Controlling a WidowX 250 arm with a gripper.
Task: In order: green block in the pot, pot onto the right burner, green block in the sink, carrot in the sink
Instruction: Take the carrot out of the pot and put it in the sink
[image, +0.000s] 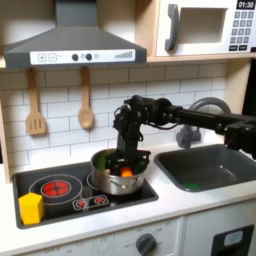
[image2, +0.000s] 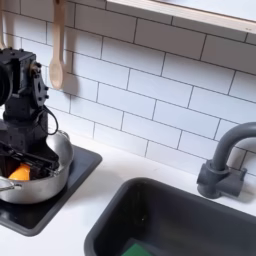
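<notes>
The gripper (image: 128, 160) reaches down into the pot (image: 103, 183), which sits on the stove's right burner in the first exterior view, and whether it has closed on the carrot (image: 126, 172) cannot be told. In the second exterior view, the green block (image2: 148, 249) already lies at the near edge of the sink (image2: 200, 205), right of the pot. A loose or off-centre grasp could let the carrot slip back, and lifting against the rim could drag the pot off the burner.

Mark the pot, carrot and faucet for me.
pot (image: 103, 184): first exterior view, front wall of the steel pot.
carrot (image2: 19, 173): second exterior view, orange top inside the pot.
faucet (image2: 222, 150): second exterior view, on its curved neck.
</notes>
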